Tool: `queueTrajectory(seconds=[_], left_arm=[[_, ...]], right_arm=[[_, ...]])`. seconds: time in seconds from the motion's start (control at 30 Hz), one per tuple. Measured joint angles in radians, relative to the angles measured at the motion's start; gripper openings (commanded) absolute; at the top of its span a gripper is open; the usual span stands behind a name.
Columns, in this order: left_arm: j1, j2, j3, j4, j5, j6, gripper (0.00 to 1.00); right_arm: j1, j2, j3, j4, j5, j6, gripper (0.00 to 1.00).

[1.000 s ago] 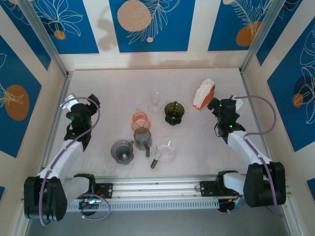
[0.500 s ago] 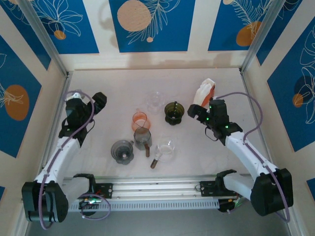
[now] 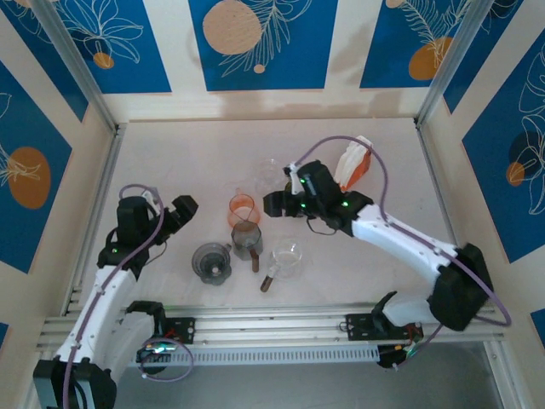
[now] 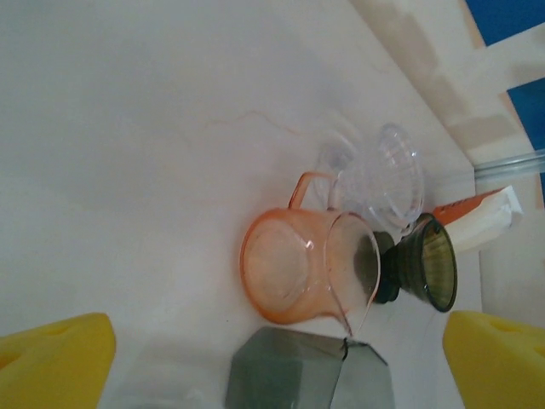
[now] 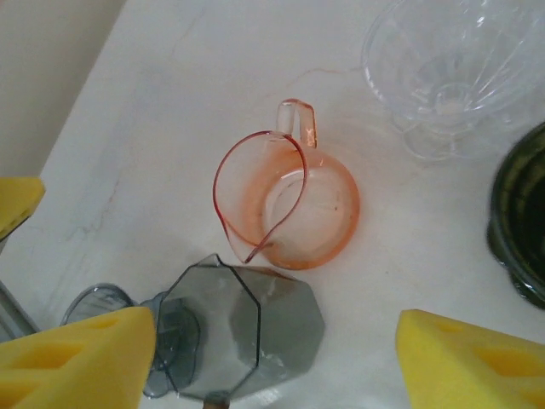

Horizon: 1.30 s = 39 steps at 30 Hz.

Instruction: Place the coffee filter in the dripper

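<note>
The coffee filter pack point(image 3: 353, 164), orange and white, stands at the back right; its edge shows in the left wrist view point(image 4: 477, 217). Three drippers are around: a clear glass dripper point(image 3: 268, 170) point(image 5: 451, 68), a dark green dripper point(image 4: 421, 264) point(image 5: 519, 221) and a grey dripper point(image 3: 211, 262). My right gripper point(image 3: 272, 203) point(image 5: 272, 362) hangs open beside the orange pitcher point(image 5: 294, 204). My left gripper point(image 3: 183, 209) point(image 4: 277, 358) is open, left of the pitcher point(image 4: 306, 268), holding nothing.
A clear glass server point(image 3: 285, 256) with a brown handle sits near the front, right of the grey cup point(image 3: 247, 241). The right arm reaches across the table's middle. Patterned walls close in the back and sides.
The right arm swung left, from beside the filter pack to just right of the pitcher and grey cup, its jaws narrowing a little. The left gripper moved forward and toward the centre.
</note>
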Motion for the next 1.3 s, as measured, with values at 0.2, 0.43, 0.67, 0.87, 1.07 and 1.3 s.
queueTrajectory(seconds=[0.2,0.43,0.67,0.87,1.07,1.3], left_arm=[[-0.002,-0.024,-0.037,-0.015,0.032,-0.002,1.00],[-0.003,-0.042,-0.055,-0.029,0.057,-0.005,0.97],[-0.004,-0.070,-0.057,-0.079,0.071,0.005,0.86],[-0.004,-0.095,-0.057,-0.151,0.071,0.024,0.81],[-0.004,-0.155,-0.057,-0.222,0.082,0.037,0.64],[-0.048,-0.185,-0.055,-0.360,0.048,0.079,0.51]], right_arm=[[0.024,0.246,0.174,-0.040,0.041,0.028,0.65],[0.036,0.399,0.295,-0.078,0.065,0.041,0.64],[0.103,0.421,0.303,-0.098,0.063,0.029,0.64],[0.123,0.422,0.301,-0.111,0.076,0.029,0.64],[0.158,0.399,0.243,-0.108,0.111,0.022,0.64],[0.181,0.340,0.190,-0.110,0.132,0.022,0.64]])
